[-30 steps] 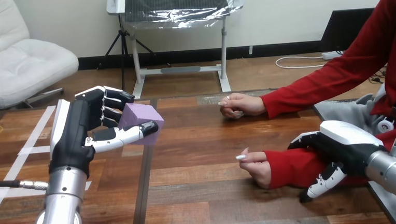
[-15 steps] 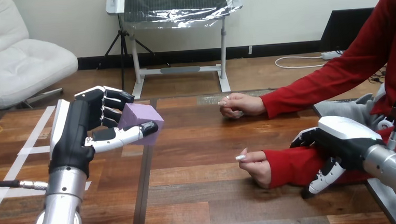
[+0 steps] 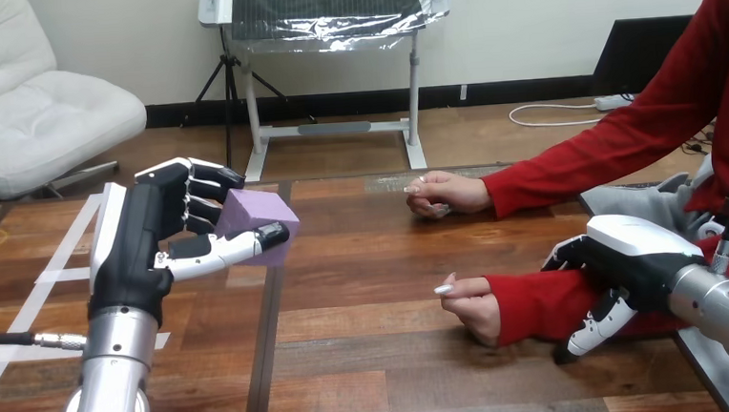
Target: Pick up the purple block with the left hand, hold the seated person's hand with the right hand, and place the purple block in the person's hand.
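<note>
My left hand is raised over the left part of the table, its fingers and thumb curled round the purple block. At the right, my right hand lies over the person's red-sleeved forearm, with fingers over the top and thumb under it, still partly open round the sleeve. The person's near hand rests on the table, loosely curled, just left of that sleeve. A wide stretch of wood separates the block from that hand.
The person's other hand rests farther back on the table, fingers curled. White tape lines cross the table's left part. The table's right edge runs below my right arm.
My right hand has slid a little to the right along the person's forearm and its thumb has tucked in closer. The left hand and block hold still.
</note>
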You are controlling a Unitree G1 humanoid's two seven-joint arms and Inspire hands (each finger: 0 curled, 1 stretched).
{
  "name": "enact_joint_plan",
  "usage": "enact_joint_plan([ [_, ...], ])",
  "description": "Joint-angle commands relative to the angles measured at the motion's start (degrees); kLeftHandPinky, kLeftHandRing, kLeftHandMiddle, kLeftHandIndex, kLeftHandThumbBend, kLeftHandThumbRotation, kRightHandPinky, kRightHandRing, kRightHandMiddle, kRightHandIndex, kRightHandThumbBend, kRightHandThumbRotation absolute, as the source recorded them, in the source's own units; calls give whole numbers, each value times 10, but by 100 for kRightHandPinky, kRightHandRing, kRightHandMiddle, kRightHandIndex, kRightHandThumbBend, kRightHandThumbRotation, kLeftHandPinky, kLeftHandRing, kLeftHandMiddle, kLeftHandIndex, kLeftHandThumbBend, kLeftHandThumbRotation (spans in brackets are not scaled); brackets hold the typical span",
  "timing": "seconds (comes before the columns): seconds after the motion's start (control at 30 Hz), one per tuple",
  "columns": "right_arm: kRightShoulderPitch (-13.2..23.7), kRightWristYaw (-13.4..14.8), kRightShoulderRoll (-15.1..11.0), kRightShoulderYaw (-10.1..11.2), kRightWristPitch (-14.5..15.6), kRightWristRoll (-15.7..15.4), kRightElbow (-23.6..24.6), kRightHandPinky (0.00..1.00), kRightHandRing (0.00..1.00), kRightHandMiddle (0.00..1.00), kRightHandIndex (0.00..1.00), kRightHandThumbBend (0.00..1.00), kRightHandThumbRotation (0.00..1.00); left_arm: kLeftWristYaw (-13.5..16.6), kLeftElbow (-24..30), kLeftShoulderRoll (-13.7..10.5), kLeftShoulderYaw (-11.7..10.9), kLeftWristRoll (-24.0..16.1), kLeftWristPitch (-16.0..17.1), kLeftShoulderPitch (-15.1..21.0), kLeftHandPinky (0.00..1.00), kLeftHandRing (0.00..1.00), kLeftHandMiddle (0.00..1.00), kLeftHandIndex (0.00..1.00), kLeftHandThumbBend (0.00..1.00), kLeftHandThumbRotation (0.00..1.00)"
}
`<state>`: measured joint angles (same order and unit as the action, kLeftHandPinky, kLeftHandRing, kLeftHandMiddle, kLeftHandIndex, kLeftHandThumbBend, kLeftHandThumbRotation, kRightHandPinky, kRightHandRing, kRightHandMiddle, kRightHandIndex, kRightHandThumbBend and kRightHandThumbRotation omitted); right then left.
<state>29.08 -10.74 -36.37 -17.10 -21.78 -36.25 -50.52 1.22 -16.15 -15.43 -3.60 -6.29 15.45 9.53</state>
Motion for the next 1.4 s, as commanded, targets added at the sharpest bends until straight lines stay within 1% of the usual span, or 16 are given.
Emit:
enact_joint_plan([
  [0.0, 48, -5, -1, -2, -6, 9, -9, 53, 65, 67, 67, 88, 23, 7, 14, 1, -12, 5, 7, 29, 34, 39, 41, 42, 61, 0],
  [0.23, 50, 2, 0, -6, -17, 11, -18, 51, 60, 64, 64, 83, 26, 5, 18, 3, -12, 8, 5, 27, 33, 38, 41, 42, 60, 0],
  [0.27, 50, 3, 0, -6, -18, 11, -20, 50, 57, 62, 63, 81, 26, 5, 18, 3, -12, 8, 6, 27, 33, 39, 41, 42, 60, 0],
  [0.47, 51, 4, 3, -4, -19, 15, -24, 46, 51, 57, 60, 77, 27, 7, 16, 0, -10, 0, 7, 28, 34, 39, 42, 42, 60, 0],
  [0.7, 50, 7, 5, -2, -25, 19, -29, 41, 45, 52, 54, 71, 27, 5, 15, 0, -12, 4, 7, 28, 34, 39, 42, 42, 60, 0],
  [0.83, 49, 11, 5, -1, -31, 20, -30, 39, 43, 50, 52, 69, 27, 1, 15, 1, -13, 11, 8, 27, 34, 39, 42, 42, 60, 0],
  [1.03, 48, 16, 7, 1, -31, 23, -33, 37, 42, 47, 48, 65, 28, 2, 13, 0, -13, 10, 11, 28, 34, 39, 42, 42, 59, 0],
  [1.37, 46, 16, 8, 5, -31, 35, -33, 36, 40, 45, 46, 60, 33, 5, 16, -1, -12, 5, 4, 28, 34, 40, 43, 42, 60, 0],
])
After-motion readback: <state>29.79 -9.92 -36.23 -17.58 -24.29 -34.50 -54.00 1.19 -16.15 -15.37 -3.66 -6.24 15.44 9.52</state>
